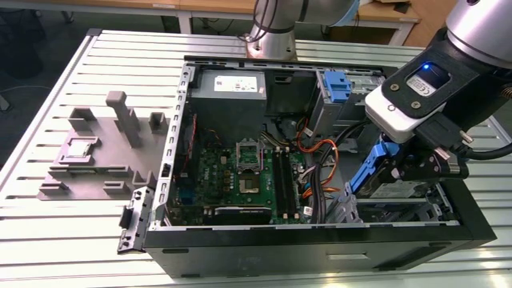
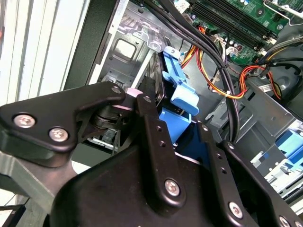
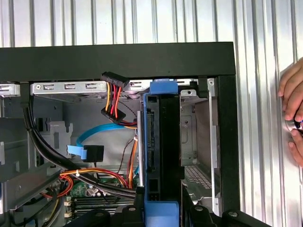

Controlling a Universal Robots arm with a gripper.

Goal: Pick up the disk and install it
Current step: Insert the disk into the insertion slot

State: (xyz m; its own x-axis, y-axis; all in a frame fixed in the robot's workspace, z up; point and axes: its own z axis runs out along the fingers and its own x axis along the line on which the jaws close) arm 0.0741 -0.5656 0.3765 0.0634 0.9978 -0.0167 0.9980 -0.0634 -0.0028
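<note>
While cables [image 3: 102, 176] crowd nearby, claw [image 3: 161, 213] grips disk [image 3: 158, 142].

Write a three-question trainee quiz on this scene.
1. True or false: the black gripper holds the silver disk with blue plastic rails outside the open black computer case.
2. What is beside the case, over the slatted metal table? A a person's hand; B a screwdriver; C a second disk.
3. Fill in: in the exterior view, the gripper works at that view's ____ side of the case.
Key: 1 false, within it; 2 A; 3 right.
</note>
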